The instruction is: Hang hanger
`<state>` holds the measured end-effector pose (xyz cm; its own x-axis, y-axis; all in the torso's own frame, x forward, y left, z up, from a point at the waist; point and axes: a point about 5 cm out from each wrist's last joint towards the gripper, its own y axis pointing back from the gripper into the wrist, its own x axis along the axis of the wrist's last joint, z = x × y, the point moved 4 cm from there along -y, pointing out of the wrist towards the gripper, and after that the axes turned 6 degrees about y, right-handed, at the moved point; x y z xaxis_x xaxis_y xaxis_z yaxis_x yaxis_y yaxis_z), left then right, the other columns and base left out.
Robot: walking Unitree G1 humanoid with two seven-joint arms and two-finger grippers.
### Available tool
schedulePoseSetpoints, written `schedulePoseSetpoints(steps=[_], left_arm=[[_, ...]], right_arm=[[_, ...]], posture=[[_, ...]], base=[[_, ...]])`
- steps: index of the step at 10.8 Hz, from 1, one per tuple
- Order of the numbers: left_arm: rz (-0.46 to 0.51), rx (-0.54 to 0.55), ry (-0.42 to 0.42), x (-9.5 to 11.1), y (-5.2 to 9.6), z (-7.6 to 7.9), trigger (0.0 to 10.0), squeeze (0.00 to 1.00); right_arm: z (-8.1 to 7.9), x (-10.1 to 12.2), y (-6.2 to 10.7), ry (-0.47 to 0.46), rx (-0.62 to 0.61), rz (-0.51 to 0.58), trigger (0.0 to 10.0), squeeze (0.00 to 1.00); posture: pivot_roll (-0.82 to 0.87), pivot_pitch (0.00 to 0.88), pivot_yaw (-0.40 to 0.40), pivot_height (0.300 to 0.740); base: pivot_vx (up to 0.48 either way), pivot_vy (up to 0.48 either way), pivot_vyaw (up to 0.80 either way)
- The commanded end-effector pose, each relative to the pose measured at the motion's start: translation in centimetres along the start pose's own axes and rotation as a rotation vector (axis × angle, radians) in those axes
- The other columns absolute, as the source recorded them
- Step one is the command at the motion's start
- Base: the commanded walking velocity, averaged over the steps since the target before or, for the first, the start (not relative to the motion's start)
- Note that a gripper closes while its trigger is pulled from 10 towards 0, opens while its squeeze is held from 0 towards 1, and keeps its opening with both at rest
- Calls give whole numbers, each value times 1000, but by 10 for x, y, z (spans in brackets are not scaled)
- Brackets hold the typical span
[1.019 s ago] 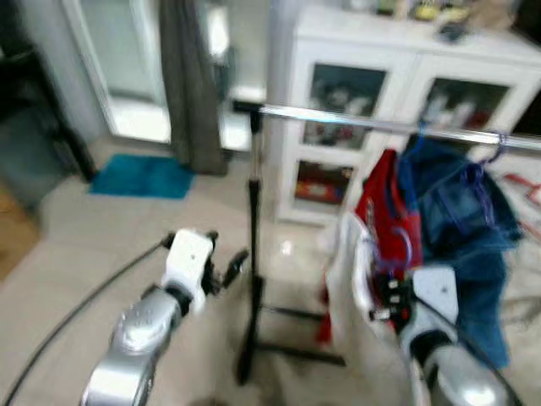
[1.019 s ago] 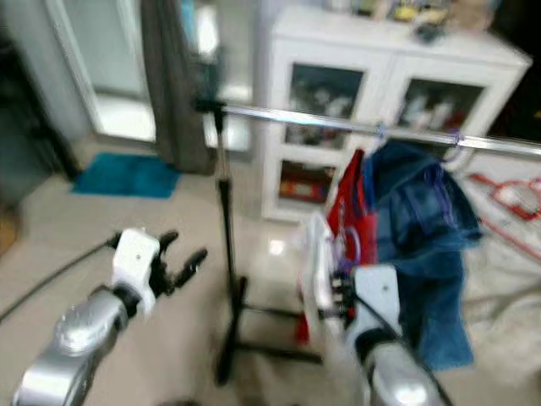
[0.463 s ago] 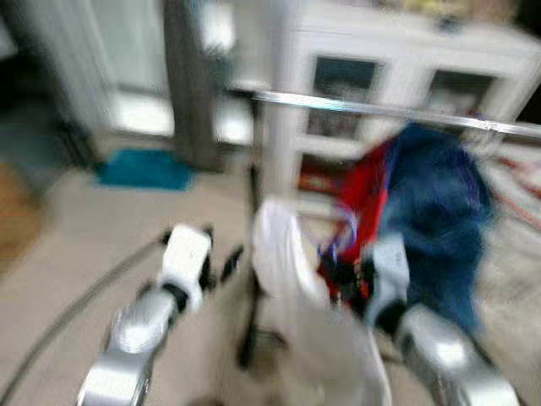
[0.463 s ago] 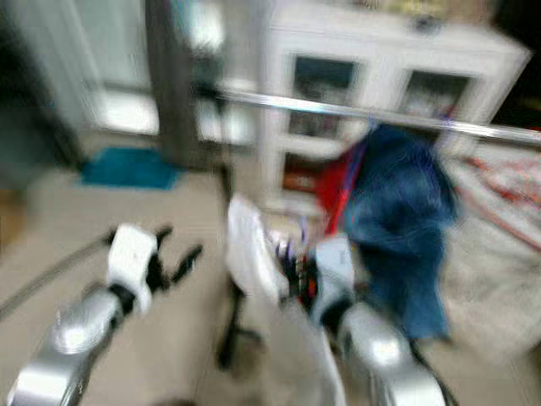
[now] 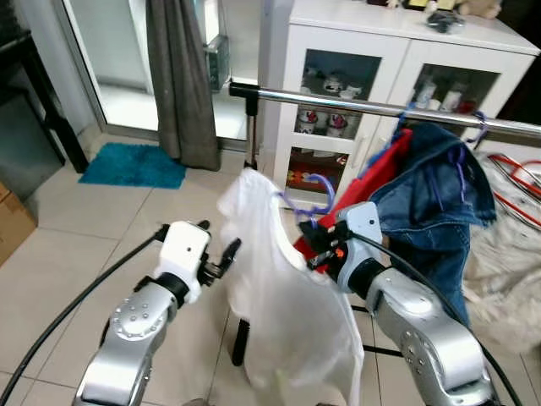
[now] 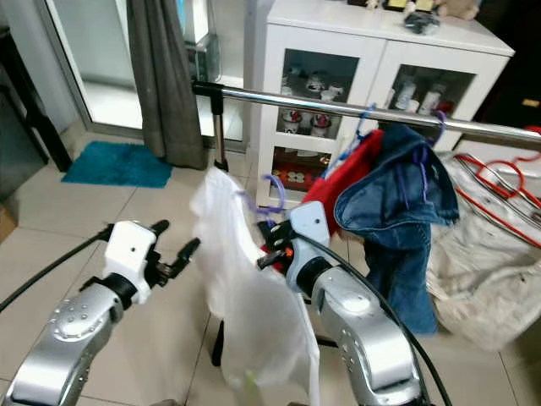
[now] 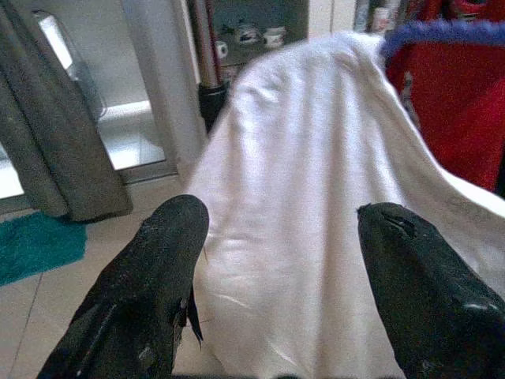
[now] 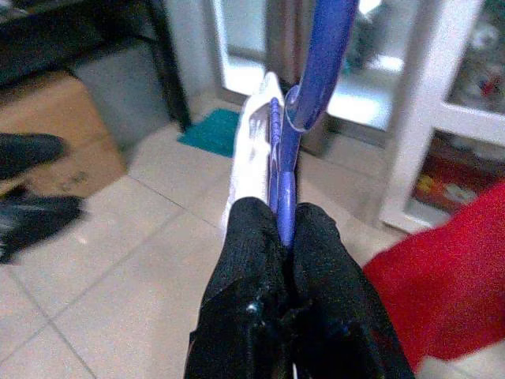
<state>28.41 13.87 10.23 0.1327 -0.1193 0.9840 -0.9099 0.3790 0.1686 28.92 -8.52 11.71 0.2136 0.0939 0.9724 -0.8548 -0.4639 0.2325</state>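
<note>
A white shirt [image 5: 279, 296] hangs on a purple hanger [image 5: 306, 193], whose hook curves up below the chrome rail [image 5: 363, 107]. My right gripper [image 5: 317, 245] is shut on the hanger's neck; the right wrist view shows the black fingers [image 8: 251, 245] clamped on the purple hanger [image 8: 286, 189]. My left gripper [image 5: 221, 258] stands open just left of the shirt, not touching it. Its two fingers [image 7: 150, 276] frame the white shirt [image 7: 316, 237] in the left wrist view. On the rail hang a red garment [image 5: 372, 182] and a blue denim garment [image 5: 439, 194] on purple hangers.
The rail's black stand [image 5: 250, 135] rises right behind the shirt. A white glass-door cabinet [image 5: 397, 68] is behind the rail. A grey curtain [image 5: 179, 85] and teal mat [image 5: 133, 166] lie to the left, a pile of cloth and red hangers [image 5: 511, 182] to the right.
My right gripper has carried the hanger and white shirt up and to the left, in front of the stand. The left gripper has stayed about where it was.
</note>
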Motion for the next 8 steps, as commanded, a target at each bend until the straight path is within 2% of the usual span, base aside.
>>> schedulePoseSetpoints(steps=[1,2,3,4,5,6,7,8], left_arm=[[0,8,-8,1,-1,-1,10000,0],[-2,8,-11,1,0,-1,10000,0],[-2,6,-8,1,2,0,10000,0],[-2,1,-7,0,2,1,10000,0],[-2,-3,-4,0,0,2,10000,0],[0,-18,-6,1,-3,3,10000,0],[5,-35,-9,2,-7,6,10000,0],[8,-40,-9,4,-9,6,10000,0]], right_arm=[[25,0,4,22,-137,-27,10000,0],[39,-8,11,28,-240,-74,10000,0],[54,-11,30,-24,-373,-63,10000,0],[62,-14,47,-50,-459,-55,10000,0],[82,-28,79,-82,-652,-69,10000,0],[95,-37,95,-102,-758,-90,10000,0],[88,-33,86,-53,-676,-84,10000,0],[68,-23,69,-13,-514,-51,10000,0]], posture=[[-76,24,-64,740],[-74,25,-66,740],[-75,26,-64,740],[-78,26,-63,740],[-89,27,-51,740],[-101,27,-34,740],[-109,23,-22,740],[-110,21,-20,740]], base=[[0,0,0],[0,0,0],[0,0,0],[0,0,0],[0,0,0],[0,0,0],[0,0,0],[0,0,0]])
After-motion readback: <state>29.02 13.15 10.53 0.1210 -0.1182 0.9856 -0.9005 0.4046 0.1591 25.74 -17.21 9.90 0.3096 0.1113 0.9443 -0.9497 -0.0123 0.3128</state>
